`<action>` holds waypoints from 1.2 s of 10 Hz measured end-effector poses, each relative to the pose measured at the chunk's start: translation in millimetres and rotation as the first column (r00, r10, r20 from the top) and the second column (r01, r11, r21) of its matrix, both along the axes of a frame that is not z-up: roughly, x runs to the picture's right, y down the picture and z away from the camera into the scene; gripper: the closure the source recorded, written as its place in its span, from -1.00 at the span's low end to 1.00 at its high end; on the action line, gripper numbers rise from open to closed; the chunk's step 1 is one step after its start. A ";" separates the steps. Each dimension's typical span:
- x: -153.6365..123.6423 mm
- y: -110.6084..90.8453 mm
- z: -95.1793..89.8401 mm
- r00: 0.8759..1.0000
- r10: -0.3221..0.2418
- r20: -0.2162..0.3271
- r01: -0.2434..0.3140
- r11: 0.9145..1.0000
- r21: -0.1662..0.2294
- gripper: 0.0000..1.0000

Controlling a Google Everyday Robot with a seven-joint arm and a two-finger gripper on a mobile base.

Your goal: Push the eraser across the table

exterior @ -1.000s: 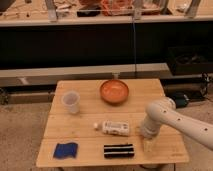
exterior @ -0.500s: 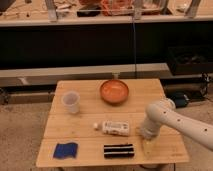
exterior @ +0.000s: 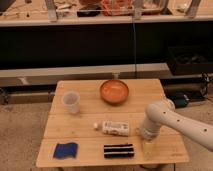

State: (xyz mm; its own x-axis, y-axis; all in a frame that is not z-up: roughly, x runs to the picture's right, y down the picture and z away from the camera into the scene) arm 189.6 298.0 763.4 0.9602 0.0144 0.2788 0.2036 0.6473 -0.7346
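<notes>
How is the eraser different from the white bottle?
The eraser is black and striped, the white bottle pale. The eraser is a flat block, the bottle rounded, lying on its side. Both lie crosswise, similar in length. The open gripper hangs right of the eraser.

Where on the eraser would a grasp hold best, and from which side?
Probably mid-length, across its narrow width, from above: the eraser lies flat with both long sides free. The gripper hangs open just past its picture-right end, over the table.
</notes>
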 end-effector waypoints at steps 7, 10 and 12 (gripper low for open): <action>-3.6 5.1 -1.8 1.000 0.000 0.008 0.000 1.000 -0.013 -0.60; -5.8 7.1 -4.6 1.000 0.002 0.010 -0.002 1.000 -0.017 -0.60; -7.8 8.6 -5.9 1.000 0.002 0.014 -0.002 1.000 -0.019 -0.60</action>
